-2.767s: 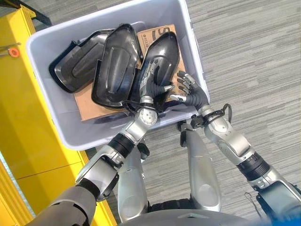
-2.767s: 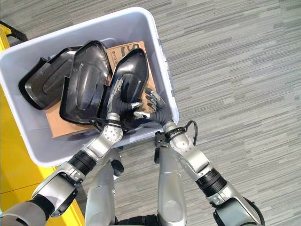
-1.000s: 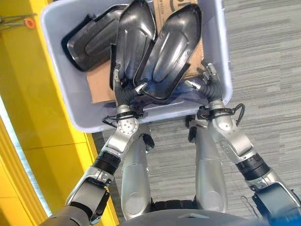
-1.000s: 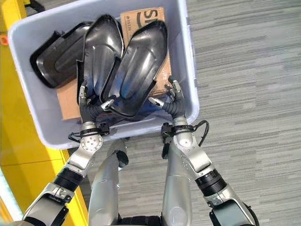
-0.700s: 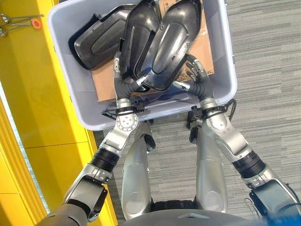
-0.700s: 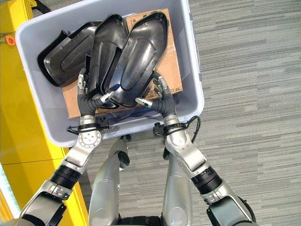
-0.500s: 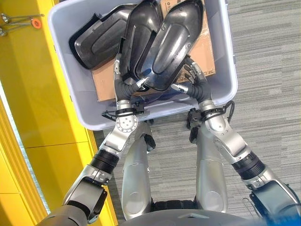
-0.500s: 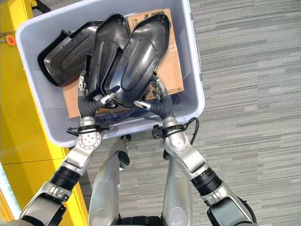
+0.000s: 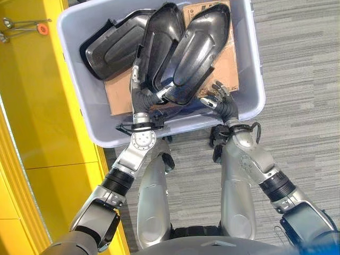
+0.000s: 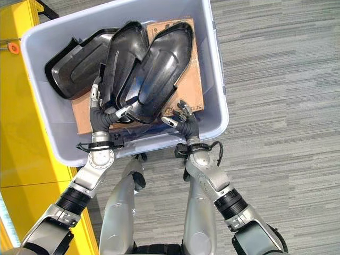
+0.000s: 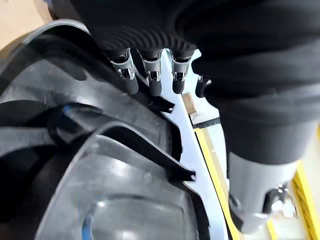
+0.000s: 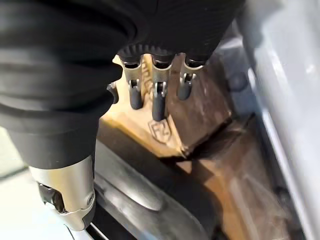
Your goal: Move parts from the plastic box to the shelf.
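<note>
Grey striped carpet (image 9: 297, 64) ran under a pale plastic box (image 9: 79, 85), with a yellow shelf frame (image 9: 32, 133) along the box's left wall. Seen from the left eye, three black moulded parts lay in the box on a sheet of brown cardboard (image 9: 119, 98). The flat part (image 9: 109, 50) sat toward the far left corner. The middle part (image 9: 159, 45) leaned on its edge beside it. The raised part (image 9: 194, 53) overlapped the middle one and reached from the far wall toward the near wall. The left hand (image 9: 139, 90) was inside the box by the near wall, its thumb and fingers spread at the middle part's lower end. The right hand (image 9: 219, 101) was just inside the near right corner, fingers spread and relaxed, near the raised part's lower end but apart from it.

From the right eye the layout matched, the right hand (image 10: 182, 119) open above the cardboard's near edge.

At the left wrist, the fingers (image 11: 150, 80) hung open beside the rim of the glossy black part (image 11: 75, 165).

At the right wrist, the fingers (image 12: 157, 97) hung loosely above the cardboard (image 12: 165, 125), holding nothing, with the box's wall (image 12: 290, 130) alongside.
</note>
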You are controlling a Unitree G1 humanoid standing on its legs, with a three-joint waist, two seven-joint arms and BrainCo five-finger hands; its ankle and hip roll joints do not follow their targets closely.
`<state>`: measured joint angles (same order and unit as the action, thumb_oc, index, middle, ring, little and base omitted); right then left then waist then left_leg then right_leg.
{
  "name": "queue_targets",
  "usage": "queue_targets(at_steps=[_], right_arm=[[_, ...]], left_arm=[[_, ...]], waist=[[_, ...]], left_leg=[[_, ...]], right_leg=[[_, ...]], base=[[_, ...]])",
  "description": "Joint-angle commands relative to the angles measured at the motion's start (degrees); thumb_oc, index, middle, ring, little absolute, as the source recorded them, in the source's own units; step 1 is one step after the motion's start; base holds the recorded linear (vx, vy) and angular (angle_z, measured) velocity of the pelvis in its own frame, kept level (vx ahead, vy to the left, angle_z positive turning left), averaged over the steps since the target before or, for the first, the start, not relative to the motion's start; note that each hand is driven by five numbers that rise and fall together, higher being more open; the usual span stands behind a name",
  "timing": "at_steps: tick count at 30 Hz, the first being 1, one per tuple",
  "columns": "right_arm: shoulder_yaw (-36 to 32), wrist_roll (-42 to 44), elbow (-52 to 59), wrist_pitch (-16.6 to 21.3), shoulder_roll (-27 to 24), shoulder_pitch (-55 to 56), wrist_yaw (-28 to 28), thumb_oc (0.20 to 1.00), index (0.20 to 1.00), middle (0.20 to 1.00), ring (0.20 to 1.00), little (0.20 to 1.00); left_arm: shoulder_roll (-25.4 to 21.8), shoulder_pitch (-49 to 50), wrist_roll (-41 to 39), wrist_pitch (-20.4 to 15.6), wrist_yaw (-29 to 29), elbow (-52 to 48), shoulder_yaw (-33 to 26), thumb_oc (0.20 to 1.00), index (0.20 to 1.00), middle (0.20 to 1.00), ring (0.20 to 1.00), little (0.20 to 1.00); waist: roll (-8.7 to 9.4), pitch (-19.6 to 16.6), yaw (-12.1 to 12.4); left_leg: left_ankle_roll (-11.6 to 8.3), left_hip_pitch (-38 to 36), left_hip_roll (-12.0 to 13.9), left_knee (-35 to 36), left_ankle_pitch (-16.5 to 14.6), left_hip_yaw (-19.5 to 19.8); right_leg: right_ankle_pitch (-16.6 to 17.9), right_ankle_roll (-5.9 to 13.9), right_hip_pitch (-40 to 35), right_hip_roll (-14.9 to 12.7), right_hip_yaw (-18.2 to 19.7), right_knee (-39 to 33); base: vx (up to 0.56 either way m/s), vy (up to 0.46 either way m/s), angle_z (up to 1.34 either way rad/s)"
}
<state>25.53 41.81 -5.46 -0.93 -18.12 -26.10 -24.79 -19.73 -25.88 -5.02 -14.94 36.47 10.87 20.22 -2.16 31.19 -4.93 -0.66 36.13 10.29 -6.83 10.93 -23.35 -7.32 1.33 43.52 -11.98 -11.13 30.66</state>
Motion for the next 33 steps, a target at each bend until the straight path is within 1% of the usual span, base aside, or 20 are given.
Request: queue_targets(at_steps=[1, 3, 5, 7, 9, 10, 13, 14, 16, 19, 23, 25, 26, 27, 28, 31, 33], right_arm=[[0.1, 2.3, -0.7, 0.8, 1.4, 3.1, 2.1, 1.0, 1.0, 1.0, 1.0, 1.0], [0.0, 1.7, -0.8, 0.8, 1.4, 3.1, 2.5, 1.0, 1.0, 1.0, 1.0, 1.0], [-0.4, 1.1, -0.9, 0.6, 1.1, 3.0, 3.0, 1.0, 1.0, 1.0, 1.0, 1.0], [-0.4, 1.0, -0.9, 0.3, 0.9, 2.7, 2.9, 1.0, 1.0, 1.0, 1.0, 1.0], [-0.6, 1.0, -0.8, 0.1, 0.3, 2.7, 3.3, 1.0, 1.0, 1.0, 1.0, 1.0], [-0.8, 1.0, -0.9, -0.1, -0.1, 2.6, 3.6, 1.0, 1.0, 1.0, 1.0, 1.0], [-0.9, 0.9, -1.3, -0.4, -0.6, 2.5, 4.3, 1.0, 1.0, 1.0, 1.0, 1.0], [-0.7, 0.5, -1.5, -0.2, -0.7, 2.6, 4.6, 1.0, 1.0, 1.0, 1.0, 1.0], [-0.6, 0.6, -1.7, -0.2, -0.8, 2.5, 4.8, 1.0, 1.0, 1.0, 1.0, 1.0], [-0.1, 0.3, -2.1, 0.1, -0.7, 2.2, 4.8, 1.0, 1.0, 1.0, 1.0, 1.0], [0.1, -0.5, -2.8, 0.5, -0.1, 1.3, 4.8, 1.0, 1.0, 1.0, 1.0, 1.0], [0.1, -0.5, -2.8, 0.4, -0.1, 1.0, 4.8, 1.0, 1.0, 1.0, 1.0, 1.0], [0.0, -0.6, -2.9, 0.2, 0.0, 0.8, 4.9, 1.0, 1.0, 1.0, 1.0, 1.0], [-0.1, -0.8, -3.3, 0.3, 0.2, 0.1, 4.9, 1.0, 1.0, 1.0, 1.0, 1.0], [0.0, -0.8, -3.5, 0.2, 0.4, -0.2, 4.8, 1.0, 1.0, 1.0, 1.0, 1.0], [0.3, -0.6, -3.9, -0.1, 0.7, -1.0, 4.5, 1.0, 1.0, 1.0, 1.0, 1.0], [0.2, -0.5, -3.9, -0.3, 0.7, -1.5, 4.3, 1.0, 1.0, 1.0, 1.0, 1.0]], left_arm=[[-1.7, -2.1, 3.2, -3.3, -1.4, -0.8, 0.7, 1.0, 1.0, 1.0, 1.0, 1.0], [-1.9, -2.5, 3.9, -2.8, -1.8, -0.7, 1.0, 1.0, 1.0, 1.0, 1.0, 1.0], [-2.6, -3.9, 7.2, -3.0, -1.0, 0.2, 1.6, 1.0, 1.0, 1.0, 1.0, 1.0], [-3.5, -4.9, 13.5, -3.9, 1.3, 0.5, 1.8, 1.0, 1.0, 1.0, 1.0, 1.0], [-5.4, -6.5, 17.2, -4.8, 2.7, -0.3, 2.3, 1.0, 1.0, 1.0, 1.0, 1.0], [-6.6, -7.3, 20.3, -4.0, 4.3, -1.0, 2.5, 1.0, 1.0, 1.0, 1.0, 1.0], [-9.0, -9.0, 25.7, -2.6, 7.1, -1.6, 3.6, 1.0, 1.0, 1.0, 1.0, 1.0], [-10.0, -9.8, 28.2, -1.2, 8.8, -1.7, 4.3, 1.0, 1.0, 1.0, 1.0, 1.0], [-10.7, -10.5, 28.5, -0.3, 9.3, -1.8, 4.8, 1.0, 1.0, 1.0, 1.0, 1.0], [-11.1, -11.3, 26.2, 0.3, 8.6, -1.1, 5.8, 1.0, 1.0, 1.0, 1.0, 1.0], [-10.3, -12.3, 21.0, 2.0, 2.5, 0.8, 7.4, 1.0, 1.0, 1.0, 1.0, 1.0], [-10.0, -12.4, 20.0, 2.5, 1.3, 1.3, 7.5, 1.0, 1.0, 1.0, 1.0, 1.0], [-9.3, -12.2, 17.3, 3.7, 0.2, 2.4, 7.7, 1.0, 1.0, 1.0, 1.0, 1.0], [-8.4, -12.5, 16.4, 7.9, 0.8, 4.6, 8.1, 1.0, 1.0, 1.0, 1.0, 1.0], [-8.0, -12.7, 15.5, 8.4, 0.5, 6.1, 8.3, 1.0, 1.0, 1.0, 1.0, 1.0], [-6.6, -12.9, 13.7, 9.0, -0.1, 9.2, 8.3, 1.0, 1.0, 1.0, 1.0, 1.0], [-5.1, -12.6, 9.1, 8.7, -0.4, 11.0, 7.9, 1.0, 1.0, 1.0, 1.0, 1.0]], waist=[[1.64, -1.4, 0.7], [1.62, -1.4, 0.5], [1.66, -1.4, 0.0], [1.68, -1.4, -0.2], [1.77, -1.4, -0.5], [1.68, -1.4, -0.7], [1.62, -1.4, -1.0], [1.6, -1.4, -1.1], [1.64, -1.4, -1.2], [1.65, -1.4, -1.3], [1.66, -1.4, -1.4], [1.67, -1.4, -1.4], [1.67, -1.4, -1.4], [1.73, -1.4, -1.5], [1.84, -1.4, -1.6], [2.06, -1.4, -1.7], [2.21, -1.4, -1.7]], left_leg=[[-6.2, -0.4, 2.9, -7.8, -10.0, 0.1], [-6.23, -0.4, 2.9, -7.8, -10.0, 0.1], [-6.27, -0.5, 3.0, -8.0, -10.0, -0.1], [-6.3, -0.6, 3.0, -8.0, -10.0, -0.2], [-6.41, -0.7, 3.1, -8.2, -10.0, -0.3], [-6.48, -0.8, 3.1, -8.1, -10.0, -0.4], [-6.62, -1.1, 3.1, -8.0, -9.9, -0.5], [-6.64, -1.2, 3.1, -7.9, -9.9, -0.6], [-6.67, -1.2, 3.1, -7.8, -9.9, -0.6], [-6.66, -1.0, 3.2, -7.9, -9.9, -0.7], [-6.66, -0.4, 3.3, -8.3, -9.9, -0.7], [-6.66, -0.4, 3.4, -8.3, -9.9, -0.7], [-6.68, -0.3, 3.4, -8.3, -9.8, -0.7], [-6.67, -0.2, 3.4, -8.3, -9.8, -0.7], [-6.72, -0.2, 3.4, -8.3, -9.7, -0.7], [-6.79, 0.1, 3.6, -8.5, -9.5, -0.9], [-6.87, 0.4, 3.7, -8.5, -9.4, -1.0]], right_leg=[[6.0, 4.73, -1.7, 0.5, -1.0, -11.4], [6.0, 4.75, -1.7, 0.5, -0.9, -11.3], [6.2, 4.74, -1.6, 0.5, -0.5, -11.3], [6.2, 4.71, -1.7, 0.6, -0.4, -11.4], [6.3, 4.65, -1.8, 0.7, -0.2, -11.4], [6.3, 4.67, -1.9, 0.8, -0.1, -11.6], [6.3, 4.66, -2.1, 0.8, 0.1, -11.6], [6.3, 4.71, -2.1, 0.7, 0.1, -11.6], [6.3, 4.72, -2.1, 0.7, 0.1, -11.6], [6.2, 4.76, -1.9, 0.6, 0.2, -11.5], [6.4, 4.84, -1.3, 0.5, 0.2, -11.3], [6.5, 4.88, -1.3, 0.5, 0.1, -11.3], [6.6, 4.92, -1.2, 0.5, 0.1, -11.3], [6.6, 4.99, -1.1, 0.7, 0.2, -11.4], [6.7, 5.01, -1.1, 0.8, 0.2, -11.4], [6.9, 5.03, -0.8, 0.9, 0.3, -11.5], [7.1, 5.02, -0.5, 1.1, 0.3, -11.7]], base=[[0.0, 0.036, -0.01], [0.0, 0.012, -0.02], [0.0, 0.009, -0.02], [0.01, 0.008, -0.02], [0.02, 0.028, -0.05], [0.02, 0.042, -0.02], [0.01, 0.04, -0.02], [0.01, 0.031, -0.05], [0.01, 0.018, -0.05], [0.0, 0.017, -0.04], [0.0, 0.003, -0.01], [0.0, 0.0, 0.0], [0.0, 0.0, 0.0], [0.0, 0.0, 0.0], [0.0, 0.0, 0.0], [0.0, -0.007, -0.02], [-0.01, -0.02, -0.04]])
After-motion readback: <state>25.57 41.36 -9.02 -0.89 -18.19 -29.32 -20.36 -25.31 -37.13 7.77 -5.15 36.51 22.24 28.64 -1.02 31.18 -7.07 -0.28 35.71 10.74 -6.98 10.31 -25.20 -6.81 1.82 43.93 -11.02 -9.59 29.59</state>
